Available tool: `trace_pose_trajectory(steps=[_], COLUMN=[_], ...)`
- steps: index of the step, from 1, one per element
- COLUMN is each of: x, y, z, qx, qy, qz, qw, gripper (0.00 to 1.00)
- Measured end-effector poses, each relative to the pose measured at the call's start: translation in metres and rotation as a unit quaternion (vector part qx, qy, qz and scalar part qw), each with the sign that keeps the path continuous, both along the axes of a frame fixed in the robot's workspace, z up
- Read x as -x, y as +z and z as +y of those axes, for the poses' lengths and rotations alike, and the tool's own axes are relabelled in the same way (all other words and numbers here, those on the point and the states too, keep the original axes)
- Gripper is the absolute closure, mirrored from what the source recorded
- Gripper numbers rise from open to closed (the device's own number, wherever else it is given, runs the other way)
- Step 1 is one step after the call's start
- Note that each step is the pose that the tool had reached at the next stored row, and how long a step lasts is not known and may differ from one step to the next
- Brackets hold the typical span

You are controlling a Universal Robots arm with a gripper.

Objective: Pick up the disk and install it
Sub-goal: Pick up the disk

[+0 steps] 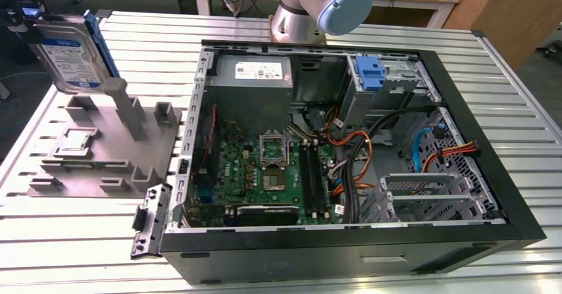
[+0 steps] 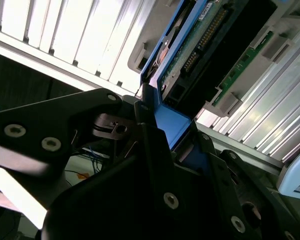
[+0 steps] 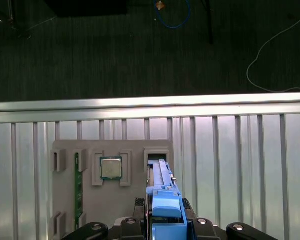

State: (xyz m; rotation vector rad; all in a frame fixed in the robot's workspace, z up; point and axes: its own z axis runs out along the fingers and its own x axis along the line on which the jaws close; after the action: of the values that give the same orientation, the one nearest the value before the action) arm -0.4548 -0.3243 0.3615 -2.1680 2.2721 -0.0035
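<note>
Tool pinching the disk by its blue side rail: in the second wrist view you see the black fingers pressed against that rail from both sides. In the exterior view your tool sits at the far corner on the exterior view's left. The disk hangs from it upright, label toward the camera, clear above the surface. Its lower edge is just beside the top of the tallest post of the grey holder block. In the first wrist view you look along the disk's edge onto that block, where a square chip and a green memory strip sit in pockets. Toward the exterior view's right, well apart from the disk, lies the open computer case. Inside it are the motherboard, a grey power-supply box and a bare blue bracket in the far bay. The arm's base stands behind the case.
</note>
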Motion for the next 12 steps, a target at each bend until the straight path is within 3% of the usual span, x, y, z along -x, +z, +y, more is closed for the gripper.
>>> trace_pose_trajectory(steps=[12], x=[0.0], y=[0.0036], z=[0.0], qx=[0.0], qy=[0.0], qz=[0.0], qw=[1.0], gripper=[0.63])
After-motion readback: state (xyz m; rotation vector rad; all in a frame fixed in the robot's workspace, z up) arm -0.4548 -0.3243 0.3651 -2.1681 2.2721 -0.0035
